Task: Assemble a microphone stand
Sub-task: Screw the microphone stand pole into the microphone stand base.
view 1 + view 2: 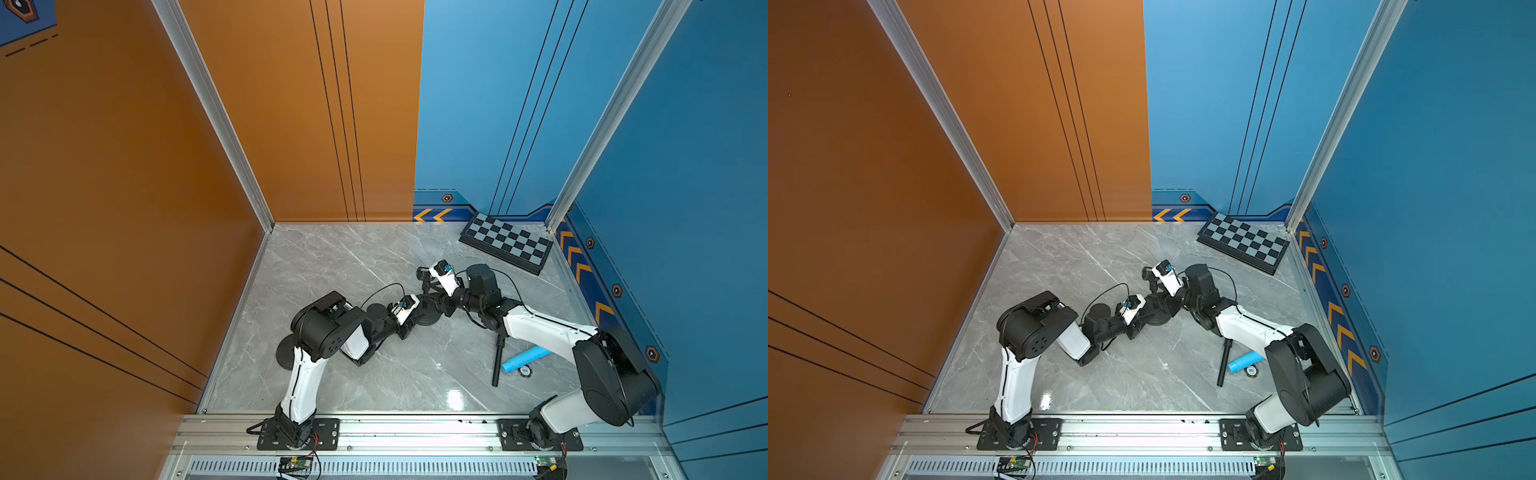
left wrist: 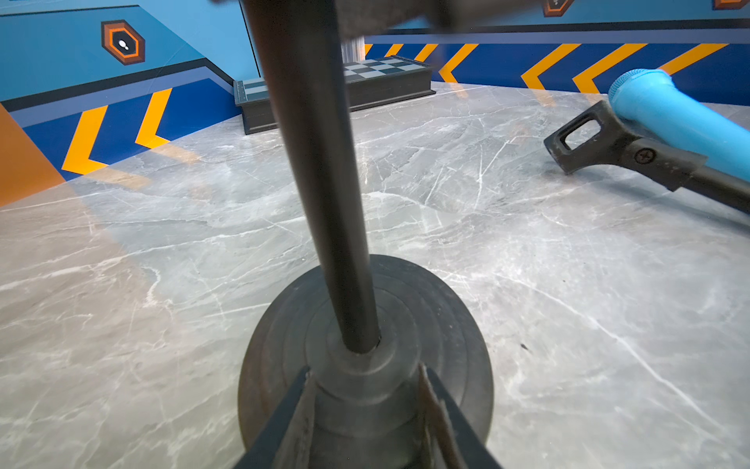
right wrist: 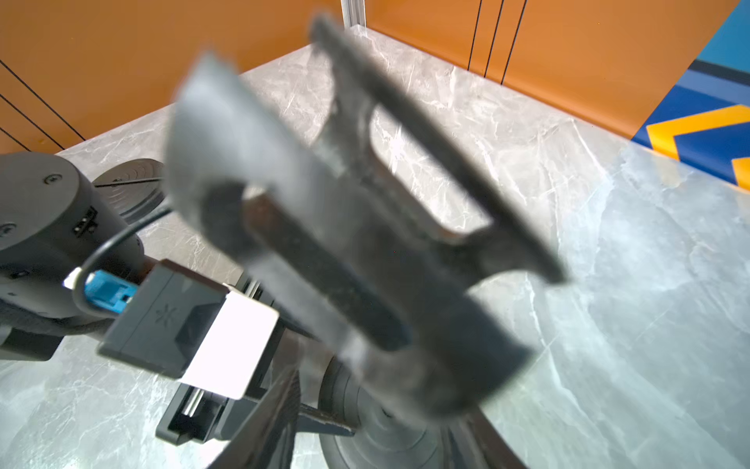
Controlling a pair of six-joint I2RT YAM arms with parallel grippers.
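While the left gripper [image 2: 365,371] pinches the raised hub of the heavy-looking round base [image 2: 458,325] at the middle of the table [image 1: 332,257], the stiff, probably slick pole [image 2: 324,162] seated in it seems best held high, beneath the clip [image 3: 365,203], though I cannot tell whether the blurred right gripper [image 1: 430,291] grips there.

White links [image 1: 301,386] join black round housings [image 1: 328,332], with thin black cables [image 3: 126,233].
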